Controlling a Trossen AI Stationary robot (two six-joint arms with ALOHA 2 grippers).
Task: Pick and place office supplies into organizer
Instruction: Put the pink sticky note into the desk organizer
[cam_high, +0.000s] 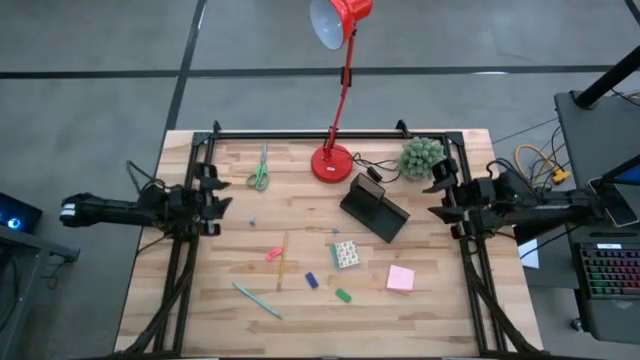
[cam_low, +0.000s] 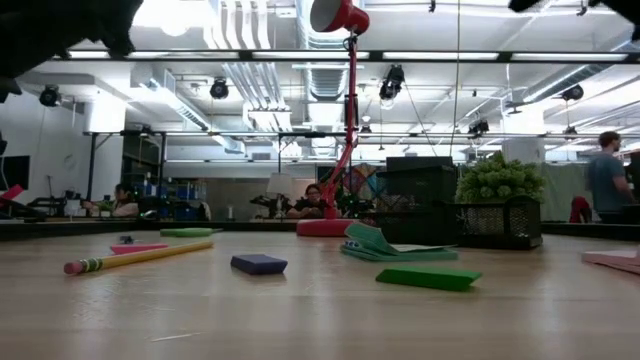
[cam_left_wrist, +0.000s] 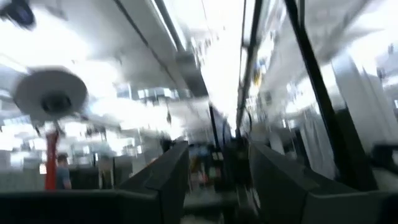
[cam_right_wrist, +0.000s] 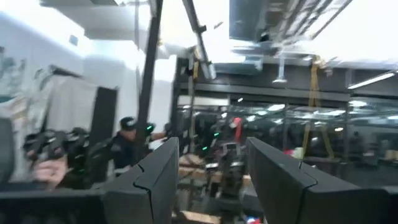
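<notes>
Right gripper (cam_high: 437, 200): your nearer hand, fingers apart, empty, high above the table.
Left gripper (cam_high: 222, 200): parted, empty, well apart.
Pencil (cam_high: 282, 261): lies lengthwise toward you, beside small pink piece.

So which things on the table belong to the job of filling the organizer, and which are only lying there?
For the job:
organizer
scissors
sticky-note pad
pencil
pen
patterned block
small pink piece
blue piece
green piece

Just lying about:
red lamp
green plant
</notes>
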